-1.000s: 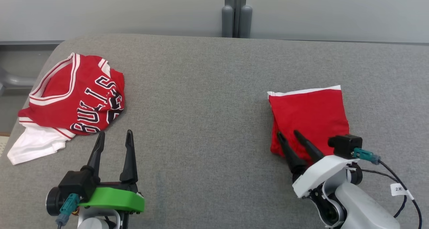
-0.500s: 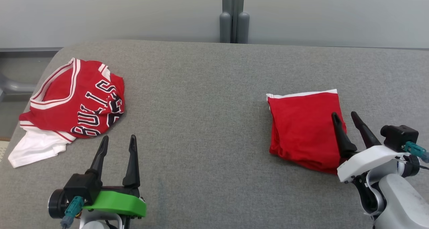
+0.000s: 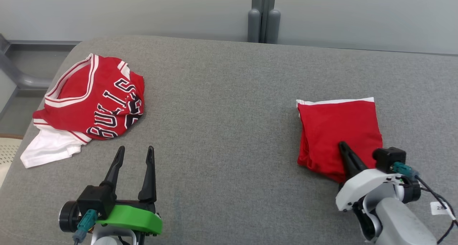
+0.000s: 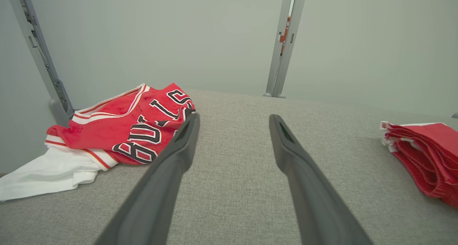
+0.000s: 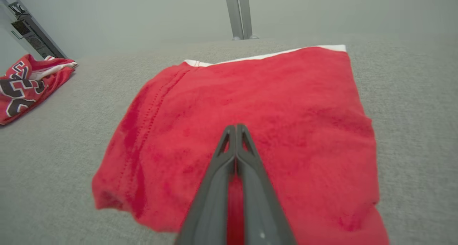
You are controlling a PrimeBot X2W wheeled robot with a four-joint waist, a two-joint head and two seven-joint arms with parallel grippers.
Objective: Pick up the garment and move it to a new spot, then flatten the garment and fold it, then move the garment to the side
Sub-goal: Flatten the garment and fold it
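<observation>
— Right pincer (image 5: 236,127) has swung in from the folded garment (image 3: 340,123)'s right edge?
— Yes. Its fingers are pressed together over the near part, on the tabletop (image 3: 222,112)'s right side. Left pincer (image 3: 136,149) is spread, near the Bulls jersey (image 3: 93,101).

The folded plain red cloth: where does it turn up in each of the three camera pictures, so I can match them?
Head view: the folded red cloth lies right of middle, on the grey surface.
Left wrist view: it sits at the right edge, partly cut off.
Right wrist view: it sits in the middle, large and close.
Shared landmark: the Bulls jersey, on the left in all three.
</observation>
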